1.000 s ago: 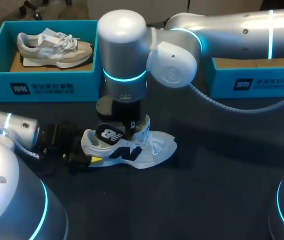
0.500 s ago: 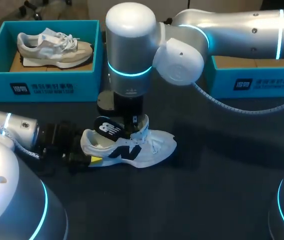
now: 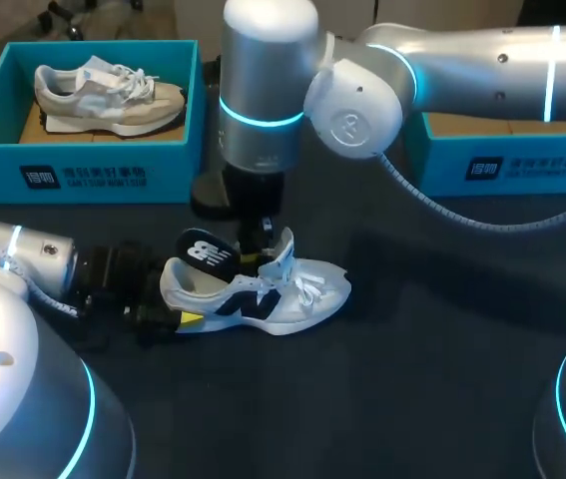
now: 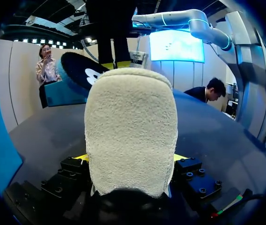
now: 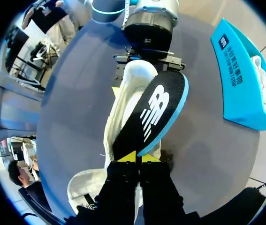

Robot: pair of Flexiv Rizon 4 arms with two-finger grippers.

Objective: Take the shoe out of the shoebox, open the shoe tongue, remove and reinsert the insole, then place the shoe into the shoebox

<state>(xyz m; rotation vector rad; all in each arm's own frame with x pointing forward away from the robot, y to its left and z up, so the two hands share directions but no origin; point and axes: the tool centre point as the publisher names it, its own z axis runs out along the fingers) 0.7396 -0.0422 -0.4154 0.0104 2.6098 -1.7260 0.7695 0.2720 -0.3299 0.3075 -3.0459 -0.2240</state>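
Observation:
A white shoe (image 3: 283, 294) with a black side logo lies on the dark table, toe pointing right. My left gripper (image 3: 176, 299) comes in from the left, its fingers set wide and pressed on both sides of the fuzzy heel (image 4: 130, 136). From above, my right gripper (image 3: 256, 242) is shut on the front end of a black insole (image 3: 206, 251) with a blue edge. The insole (image 5: 154, 112) tilts up over the shoe opening, its heel end raised and its front end near the tongue. The right wrist view shows the shoe (image 5: 123, 98) under the insole, with the yellow tips (image 5: 136, 158) pinching it.
A teal shoebox (image 3: 83, 175) at the back left holds a grey shoe (image 3: 108, 95). A second teal shoebox (image 3: 507, 165) stands at the back right, under my right arm. Dark tabletop stretches in front of and to the right of the white shoe.
My right arm has moved slightly and drawn the insole partly out of the shoe, toward the left. The left gripper and the shoe have stayed in place.

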